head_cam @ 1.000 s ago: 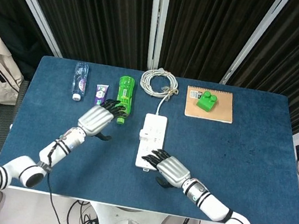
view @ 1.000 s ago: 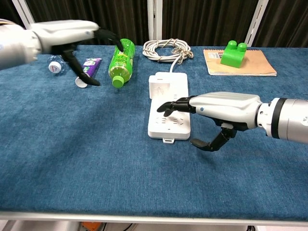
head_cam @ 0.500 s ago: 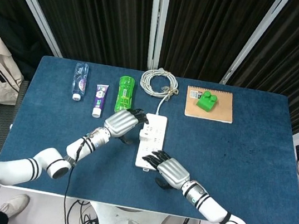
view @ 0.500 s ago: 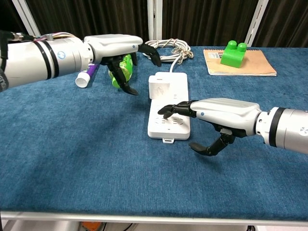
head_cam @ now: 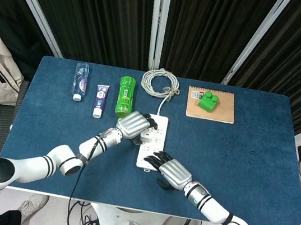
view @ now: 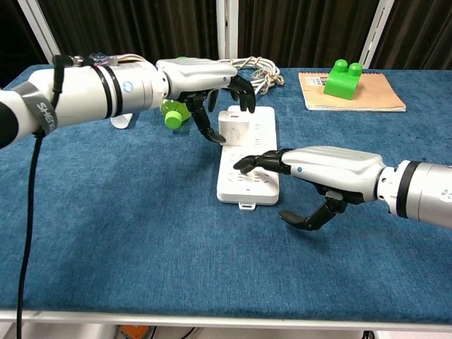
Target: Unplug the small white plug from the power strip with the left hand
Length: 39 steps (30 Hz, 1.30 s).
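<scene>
The white power strip (head_cam: 160, 126) lies lengthwise at the table's middle, and its cable runs back to a coil (head_cam: 160, 83). A small white plug (view: 234, 127) stands in the strip's far left part. My left hand (view: 205, 81) arches over that plug, with its thumb (view: 210, 131) down at the plug's left side and the other fingers (view: 244, 95) spread above its far side, not closed on it. My right hand (view: 332, 164) holds nothing. Its fingertips (view: 244, 164) rest on the strip's (view: 247, 185) near half and its thumb hangs beside the strip.
A green bottle (head_cam: 126, 92), a purple toothpaste tube (head_cam: 101, 96) and a clear water bottle (head_cam: 80, 79) lie along the back left. A brown notebook (head_cam: 223, 109) with a green block (head_cam: 208, 100) on it sits at the back right.
My left hand has swung right, from beside the green bottle to over the plug on the strip. The right hand has kept its place on the strip's near end.
</scene>
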Tool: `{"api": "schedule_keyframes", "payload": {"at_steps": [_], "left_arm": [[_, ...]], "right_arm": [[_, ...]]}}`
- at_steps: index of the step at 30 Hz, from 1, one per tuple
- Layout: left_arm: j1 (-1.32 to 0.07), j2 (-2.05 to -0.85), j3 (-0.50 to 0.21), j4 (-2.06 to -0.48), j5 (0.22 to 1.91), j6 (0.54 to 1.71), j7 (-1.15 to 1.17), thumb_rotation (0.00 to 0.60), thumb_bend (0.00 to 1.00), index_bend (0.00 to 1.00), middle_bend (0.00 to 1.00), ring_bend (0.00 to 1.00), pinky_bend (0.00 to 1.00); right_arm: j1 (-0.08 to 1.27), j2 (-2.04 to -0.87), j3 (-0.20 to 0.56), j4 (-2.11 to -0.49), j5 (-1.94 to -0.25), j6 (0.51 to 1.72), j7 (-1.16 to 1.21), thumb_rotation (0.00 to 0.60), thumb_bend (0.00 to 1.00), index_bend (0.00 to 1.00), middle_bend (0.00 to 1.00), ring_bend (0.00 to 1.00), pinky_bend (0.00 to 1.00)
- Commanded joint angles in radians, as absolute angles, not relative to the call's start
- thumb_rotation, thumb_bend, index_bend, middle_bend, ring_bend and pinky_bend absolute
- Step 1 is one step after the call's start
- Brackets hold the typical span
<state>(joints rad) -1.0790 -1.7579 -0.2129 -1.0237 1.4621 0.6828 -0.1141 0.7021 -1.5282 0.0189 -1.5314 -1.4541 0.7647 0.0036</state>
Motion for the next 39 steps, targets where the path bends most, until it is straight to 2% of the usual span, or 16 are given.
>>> {"api": "schedule_keyframes", "payload": {"at_steps": [1, 8, 17, 25, 39], "left_arm": [[-1.097, -1.782, -0.2, -0.989, 1.47, 0.682, -0.133, 0.6, 0.25, 0.36, 0.37, 0.28, 0.53], [-1.112, -1.809, -0.179, -0.94, 1.483, 0.695, -0.192, 0.6, 0.32, 0.48, 0.52, 0.44, 0.64], [-1.112, -1.847, -0.16, -0.873, 1.494, 0.733, -0.311, 0.6, 0.41, 0.64, 0.68, 0.56, 0.67], [-1.099, -1.864, -0.159, -0.841, 1.49, 0.773, -0.42, 0.6, 0.42, 0.68, 0.72, 0.58, 0.68], [-1.067, -1.899, -0.142, -0.793, 1.493, 0.837, -0.552, 0.6, 0.45, 0.72, 0.76, 0.61, 0.68]], "right_arm": [[0.705, -1.53, 0.017, -1.528, -1.453, 0.763, 0.007, 0.6, 0.45, 0.03, 0.11, 0.0, 0.0], [0.712, -1.533, 0.015, -1.52, -1.449, 0.763, 0.017, 0.6, 0.46, 0.03, 0.11, 0.0, 0.0], [0.718, -1.54, 0.012, -1.515, -1.437, 0.76, 0.012, 0.6, 0.47, 0.03, 0.12, 0.0, 0.0], [0.721, -1.546, 0.01, -1.513, -1.425, 0.758, 0.008, 0.6, 0.51, 0.03, 0.12, 0.0, 0.0], [0.726, -1.546, 0.01, -1.522, -1.407, 0.759, -0.01, 0.6, 0.51, 0.03, 0.12, 0.0, 0.0]]}}
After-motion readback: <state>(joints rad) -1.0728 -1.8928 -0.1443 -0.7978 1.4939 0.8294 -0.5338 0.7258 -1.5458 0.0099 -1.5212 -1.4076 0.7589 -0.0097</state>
